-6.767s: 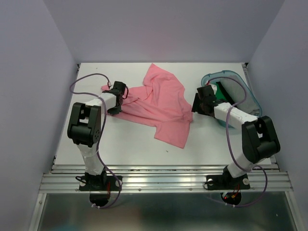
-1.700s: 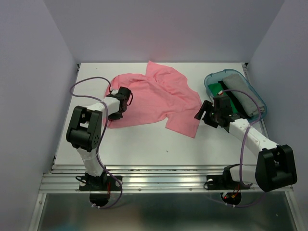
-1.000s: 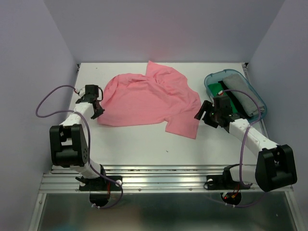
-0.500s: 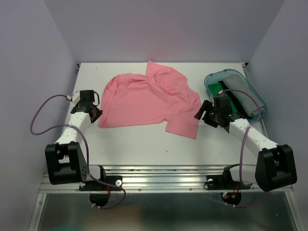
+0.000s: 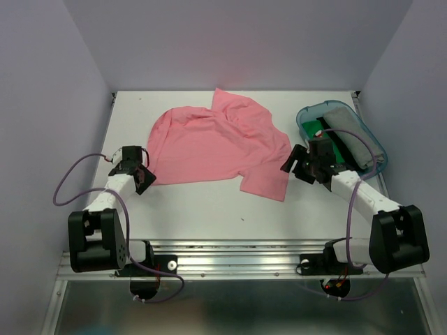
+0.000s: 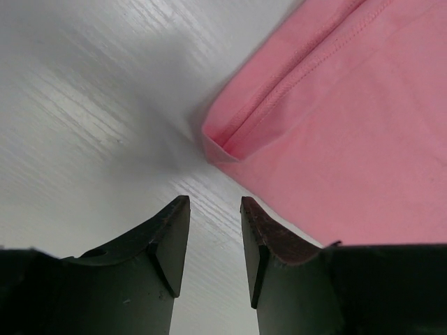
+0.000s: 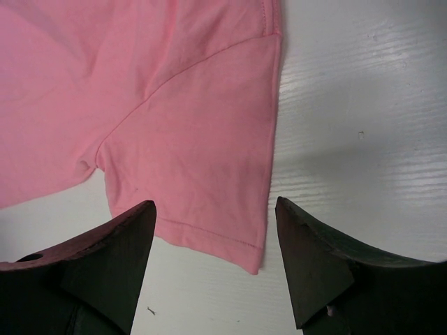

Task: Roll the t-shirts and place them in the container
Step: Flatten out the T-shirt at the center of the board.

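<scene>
A salmon-pink t-shirt (image 5: 216,143) lies spread flat on the white table (image 5: 202,209), with one short sleeve (image 5: 269,185) pointing toward the near right. My left gripper (image 5: 142,179) sits just off the shirt's left corner. In the left wrist view its jaws (image 6: 213,204) stand apart over bare table, a little short of the folded hem corner (image 6: 218,148). My right gripper (image 5: 295,166) hovers by the sleeve. The right wrist view shows it wide open (image 7: 214,206) above the sleeve's hem (image 7: 209,237), touching nothing.
A translucent teal tub (image 5: 376,150) stands at the right rear, holding a green cloth (image 5: 311,130) and a grey cloth (image 5: 349,132). The right arm's wrist lies against the tub's near side. Purple walls close in the table on three sides.
The left gripper has let go of the shirt's left corner, opened, and pulled back toward the near left. The shirt now lies flatter. The right arm has moved a short way and risen slightly.
</scene>
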